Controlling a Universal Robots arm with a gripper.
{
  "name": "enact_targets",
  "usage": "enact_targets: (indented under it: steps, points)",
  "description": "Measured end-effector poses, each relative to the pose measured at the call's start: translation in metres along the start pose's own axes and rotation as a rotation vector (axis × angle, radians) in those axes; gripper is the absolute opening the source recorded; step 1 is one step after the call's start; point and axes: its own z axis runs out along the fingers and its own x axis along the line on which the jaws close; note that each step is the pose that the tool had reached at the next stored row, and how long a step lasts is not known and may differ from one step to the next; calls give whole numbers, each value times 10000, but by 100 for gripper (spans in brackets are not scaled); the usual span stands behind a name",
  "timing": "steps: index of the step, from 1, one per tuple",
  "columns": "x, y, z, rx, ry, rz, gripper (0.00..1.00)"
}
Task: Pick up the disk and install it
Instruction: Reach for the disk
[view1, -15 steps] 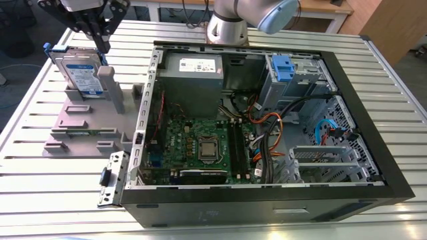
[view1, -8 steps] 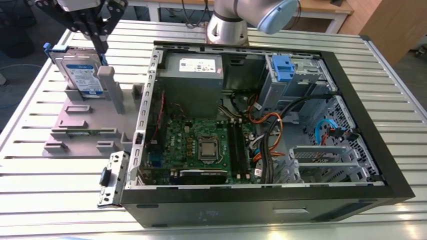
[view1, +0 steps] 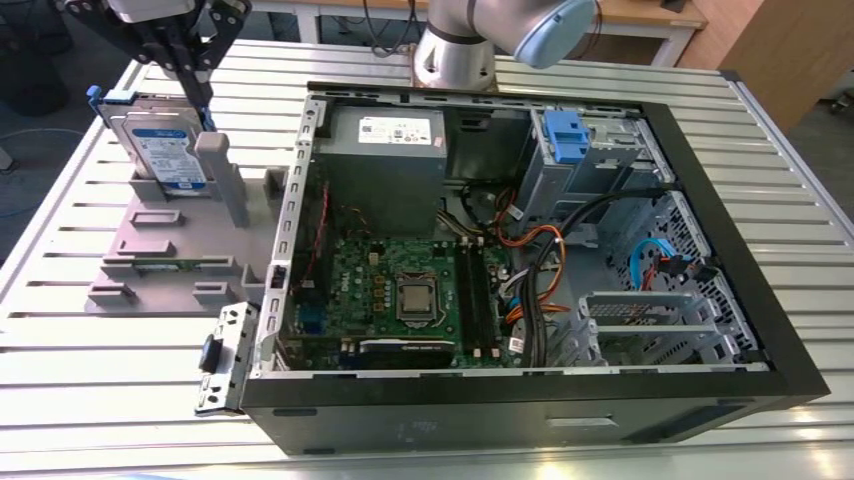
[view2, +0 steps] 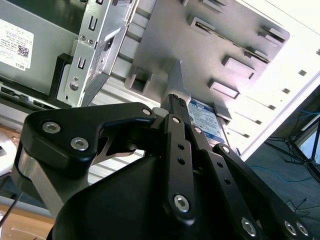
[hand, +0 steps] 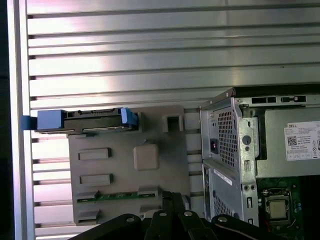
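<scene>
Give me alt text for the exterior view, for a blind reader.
A disk stands on edge in a grey stand, with the arm's pincer at its top edge. To the exterior view's right, an open computer case lies on a slatted metal table.

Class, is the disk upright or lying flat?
Upright: the disk stands on edge in the grey stand, outside the computer case.

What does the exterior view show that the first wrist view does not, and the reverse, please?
The exterior view adds the disk's labelled face, the blue-tabbed drive cage and the orange cables. The first wrist view adds the disk's top edge, seen from above. Both show the disk standing in the grey stand, the slatted table and the power supply.
</scene>
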Motion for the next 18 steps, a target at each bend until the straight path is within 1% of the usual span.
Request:
enact_targets:
  steps: [18]
  points:
    - [61,-5,1,0,0,1,11]
